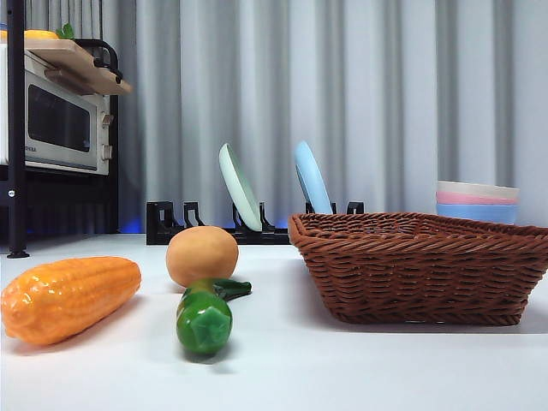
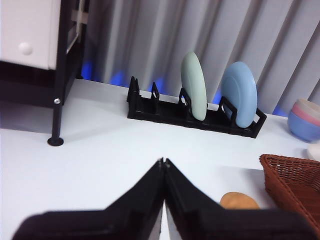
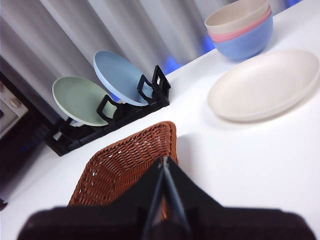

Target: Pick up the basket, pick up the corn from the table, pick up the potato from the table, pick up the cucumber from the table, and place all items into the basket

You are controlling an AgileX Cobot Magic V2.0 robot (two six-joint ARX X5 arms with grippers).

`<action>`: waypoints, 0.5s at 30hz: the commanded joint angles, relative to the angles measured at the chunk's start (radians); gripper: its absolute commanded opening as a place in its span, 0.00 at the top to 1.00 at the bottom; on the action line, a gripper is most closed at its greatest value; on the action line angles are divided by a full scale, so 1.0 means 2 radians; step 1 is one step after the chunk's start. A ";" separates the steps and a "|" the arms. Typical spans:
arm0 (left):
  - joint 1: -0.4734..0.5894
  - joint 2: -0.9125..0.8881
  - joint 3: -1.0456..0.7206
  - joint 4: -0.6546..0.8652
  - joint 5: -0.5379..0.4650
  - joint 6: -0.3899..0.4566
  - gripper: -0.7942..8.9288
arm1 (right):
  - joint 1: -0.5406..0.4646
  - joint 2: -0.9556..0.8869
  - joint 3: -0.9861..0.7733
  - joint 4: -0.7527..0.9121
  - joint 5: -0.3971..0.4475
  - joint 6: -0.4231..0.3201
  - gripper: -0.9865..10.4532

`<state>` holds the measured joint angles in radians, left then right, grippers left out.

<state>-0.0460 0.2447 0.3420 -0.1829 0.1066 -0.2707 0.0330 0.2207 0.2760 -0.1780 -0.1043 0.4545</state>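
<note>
Left gripper [image 2: 163, 162]: jaws pressed together, tips meeting at lower centre of its wrist frame, holding nothing. Right gripper [image 3: 165, 161]: same, jaws closed, empty. Neither arm visible in front view.

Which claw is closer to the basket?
Right. The right claw is short of the basket; the left claw is off beside it, near the potato.

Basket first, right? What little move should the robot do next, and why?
Probably yes: the right gripper, jaws shut, hovers in front of the basket, so it should likely open and lower onto the rim. The basket holds nothing, while the corn, potato and cucumber lie on the table. The left gripper waits shut.
</note>
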 commanded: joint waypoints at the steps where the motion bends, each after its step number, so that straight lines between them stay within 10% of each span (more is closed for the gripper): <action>1: 0.001 0.055 0.035 0.001 0.010 0.023 0.93 | 0.000 0.049 0.039 0.003 -0.001 -0.044 0.92; 15: 0.001 0.294 0.201 -0.080 0.202 0.047 0.92 | 0.000 0.315 0.251 -0.149 -0.061 -0.169 0.92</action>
<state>-0.0460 0.8242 0.7376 -0.3367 0.4934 -0.1940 0.0330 0.8200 0.7586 -0.4507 -0.1978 0.1867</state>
